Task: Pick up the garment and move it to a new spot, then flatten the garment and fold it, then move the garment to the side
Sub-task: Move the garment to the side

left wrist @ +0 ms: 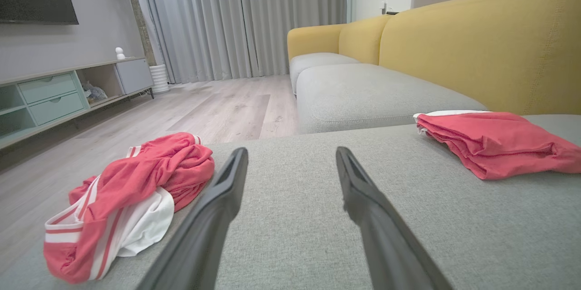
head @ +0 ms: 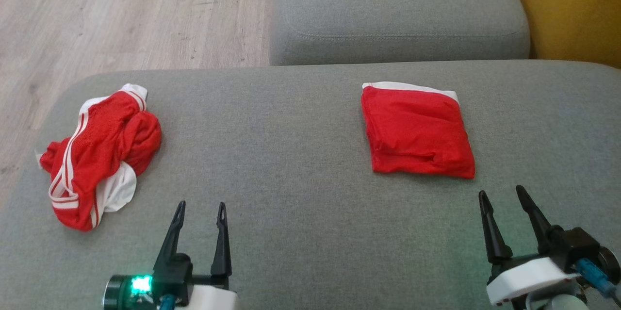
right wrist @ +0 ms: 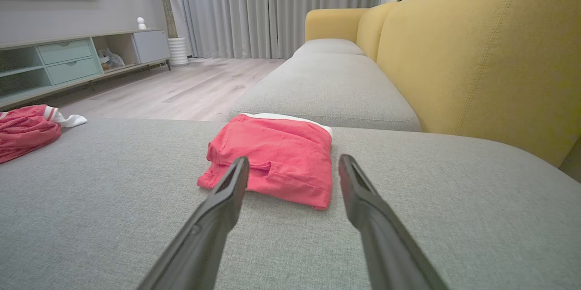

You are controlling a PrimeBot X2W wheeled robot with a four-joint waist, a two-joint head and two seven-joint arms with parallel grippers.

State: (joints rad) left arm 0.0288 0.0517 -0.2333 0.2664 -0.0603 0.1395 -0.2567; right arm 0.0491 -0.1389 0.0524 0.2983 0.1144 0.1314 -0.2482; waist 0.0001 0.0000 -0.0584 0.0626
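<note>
A crumpled red garment (head: 99,152) with white stripes lies in a heap at the left end of the grey seat cushion (head: 301,164); the left wrist view shows this garment (left wrist: 131,199) low on its left. A second red garment (head: 417,130), folded into a neat square with a white edge, rests on the right part of the cushion, just beyond my right gripper (right wrist: 292,163). My left gripper (head: 201,208) hovers open over bare cushion, right of the heap. In the head view my right gripper (head: 502,193) is open too, a short way in front of the folded piece. Neither holds anything.
A second grey cushion (head: 398,14) lies beyond the first, with the yellow sofa back (head: 567,9) along the right. Wooden floor (head: 121,14) drops off past the cushion's left and far-left edges. A TV cabinet (left wrist: 59,95) and curtains (left wrist: 236,17) stand far off.
</note>
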